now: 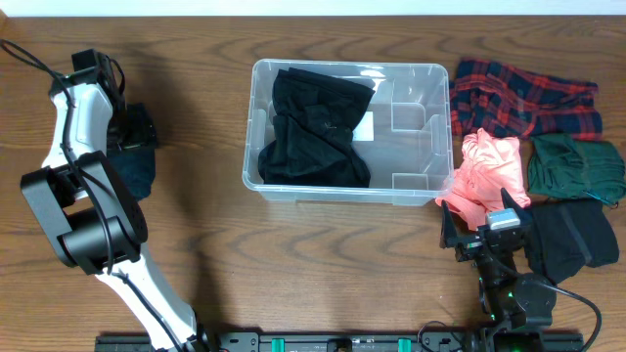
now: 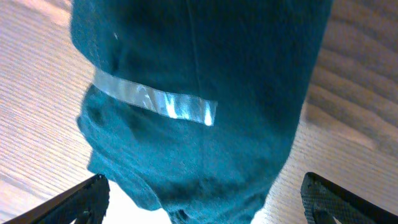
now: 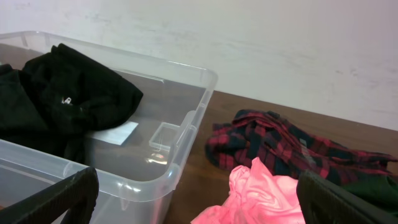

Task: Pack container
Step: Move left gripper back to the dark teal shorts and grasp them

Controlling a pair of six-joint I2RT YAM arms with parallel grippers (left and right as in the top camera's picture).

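While the container [image 1: 411, 195] stands in the middle of the desk [image 1: 196, 225], a black garment [image 1: 313, 132] lies inside it and fills its left part. In the right part the clear bottom shows, with a white label [image 1: 365, 127] just beside the garment.

The left hand [image 2: 205, 186] is at the left side of the desk, well apart from the container. Its fingers are spread wide, and under them lies a dark teal garment [image 2: 205, 74] with a shiny silver stripe [image 2: 155, 99] across it.

The right hand [image 3: 198, 186] is near the front right corner of the container. Its fingers are also spread wide, with nothing between them. To the right of the container lie a red plaid cloth [image 1: 523, 98], a pink cloth [image 1: 489, 171], a green cloth [image 1: 572, 166] and a black cloth [image 1: 572, 240], all close together on the desk.
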